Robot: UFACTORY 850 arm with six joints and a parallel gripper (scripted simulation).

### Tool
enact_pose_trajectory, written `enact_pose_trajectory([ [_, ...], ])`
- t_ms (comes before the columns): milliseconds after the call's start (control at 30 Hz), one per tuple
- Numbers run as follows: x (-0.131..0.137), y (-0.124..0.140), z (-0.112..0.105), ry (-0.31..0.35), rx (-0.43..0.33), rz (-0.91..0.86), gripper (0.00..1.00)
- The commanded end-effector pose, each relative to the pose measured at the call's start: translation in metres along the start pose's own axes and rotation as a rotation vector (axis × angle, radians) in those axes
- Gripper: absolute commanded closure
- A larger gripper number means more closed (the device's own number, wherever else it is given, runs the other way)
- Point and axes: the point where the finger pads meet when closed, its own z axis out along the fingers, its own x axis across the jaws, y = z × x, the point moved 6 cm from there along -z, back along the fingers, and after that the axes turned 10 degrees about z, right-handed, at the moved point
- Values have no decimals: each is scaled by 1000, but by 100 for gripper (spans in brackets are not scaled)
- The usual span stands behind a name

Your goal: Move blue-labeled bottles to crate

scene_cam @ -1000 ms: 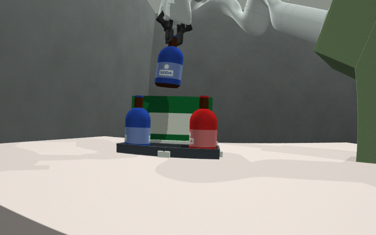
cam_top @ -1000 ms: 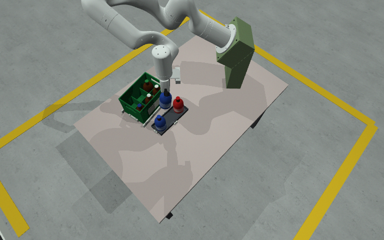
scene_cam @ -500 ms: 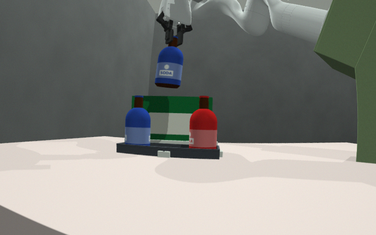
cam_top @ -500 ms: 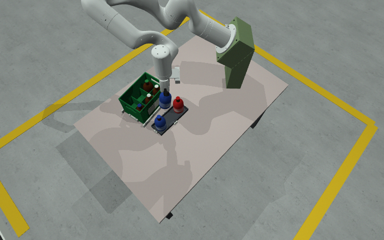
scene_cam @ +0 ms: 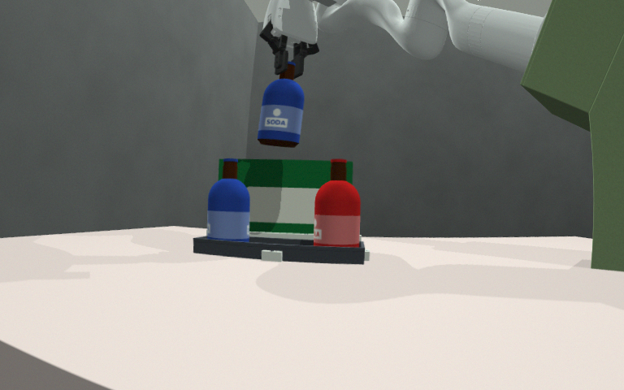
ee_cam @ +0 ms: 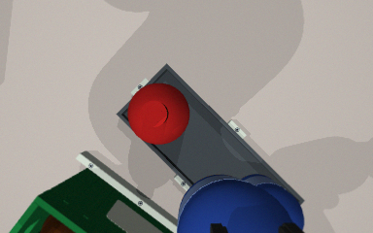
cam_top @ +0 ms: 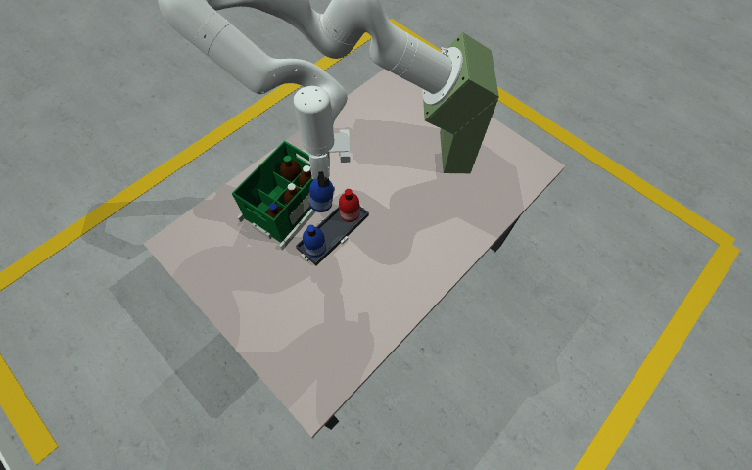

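Observation:
My gripper [scene_cam: 288, 64] is shut on the neck of a blue-labeled soda bottle [scene_cam: 281, 112] and holds it in the air, slightly tilted, above the dark tray [scene_cam: 279, 250]. The held bottle also shows in the overhead view [cam_top: 320, 194] and fills the bottom of the wrist view [ee_cam: 238, 206]. A second blue-labeled bottle [scene_cam: 228, 204] stands at the tray's left end, and a red-labeled bottle [scene_cam: 336, 206] stands at its right end. The green crate [cam_top: 271, 191] sits right behind the tray, with several brown bottles in its slots.
The arm's green base block [cam_top: 462, 105] stands on the table at the back right. The crate's wall [scene_cam: 285, 195] rises directly behind the tray. The red bottle [ee_cam: 158, 113] and a crate corner [ee_cam: 92, 206] show in the wrist view.

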Motion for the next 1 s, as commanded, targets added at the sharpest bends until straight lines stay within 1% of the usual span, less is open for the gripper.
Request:
enact_pose_trajectory([
  [0, -1, 3, 0, 1, 0, 0, 100],
  [533, -9, 20, 0, 1, 0, 0, 100],
  [967, -20, 42, 0, 1, 0, 0, 100],
])
